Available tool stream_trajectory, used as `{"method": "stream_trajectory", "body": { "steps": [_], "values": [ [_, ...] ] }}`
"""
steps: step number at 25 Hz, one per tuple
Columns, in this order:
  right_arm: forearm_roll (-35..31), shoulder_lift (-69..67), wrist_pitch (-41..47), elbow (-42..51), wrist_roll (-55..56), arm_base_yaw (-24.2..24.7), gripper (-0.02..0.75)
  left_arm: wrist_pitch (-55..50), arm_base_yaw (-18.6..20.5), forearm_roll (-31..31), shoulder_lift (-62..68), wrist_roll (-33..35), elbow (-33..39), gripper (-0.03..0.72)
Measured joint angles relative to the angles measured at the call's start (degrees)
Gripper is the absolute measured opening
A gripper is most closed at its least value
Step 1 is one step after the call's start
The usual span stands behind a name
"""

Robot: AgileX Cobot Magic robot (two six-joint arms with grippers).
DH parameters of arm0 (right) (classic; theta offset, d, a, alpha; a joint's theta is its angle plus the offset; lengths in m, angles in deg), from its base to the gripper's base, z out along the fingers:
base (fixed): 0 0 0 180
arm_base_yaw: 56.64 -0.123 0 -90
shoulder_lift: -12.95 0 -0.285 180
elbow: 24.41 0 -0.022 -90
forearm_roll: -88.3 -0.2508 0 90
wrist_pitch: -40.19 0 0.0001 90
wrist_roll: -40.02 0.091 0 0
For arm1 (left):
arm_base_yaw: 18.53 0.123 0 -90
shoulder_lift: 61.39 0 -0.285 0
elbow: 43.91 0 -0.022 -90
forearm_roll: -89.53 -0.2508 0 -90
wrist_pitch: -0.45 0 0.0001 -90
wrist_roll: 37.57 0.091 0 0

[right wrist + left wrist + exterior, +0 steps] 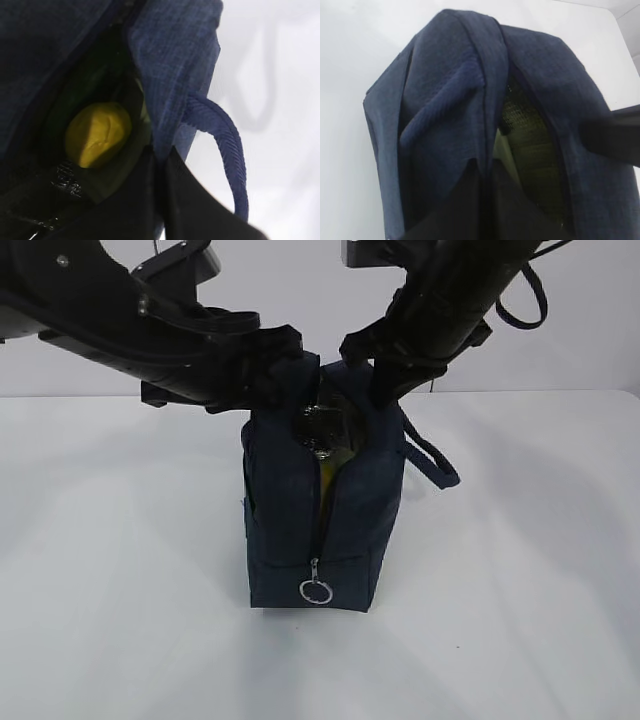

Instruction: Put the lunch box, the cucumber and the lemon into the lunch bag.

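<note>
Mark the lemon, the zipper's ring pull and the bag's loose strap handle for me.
lemon [97,134], right wrist view, middle of its yellow skin inside the bag.
ring pull [316,591], exterior view, on the silver ring's rim.
strap handle [225,135], right wrist view, on the loop's outer curve.

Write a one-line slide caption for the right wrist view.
Right tool shut on the boxy navy fabric lunch bag's edge, small bright yellow lemon visible inside.
</note>
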Motion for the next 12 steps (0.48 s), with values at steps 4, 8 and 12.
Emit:
{"method": "stream_trajectory", "body": {
  "steps": [4,8,12],
  "values": [
    [0.12,0.0,-0.13,0.0,0.0,0.08,0.009,0.0,0.0,0.11,0.6,0.0,-0.39,-0.007],
    [0.12,0.0,-0.13,0.0,0.0,0.08,0.062,0.0,0.0,1.45,0.65,0.0,-0.39,0.002],
    [0.12,0.1,0.01,0.0,0.0,0.08,0.279,0.0,0.0,2.67,0.65,0.0,-0.39,0.081]
  ]
}}
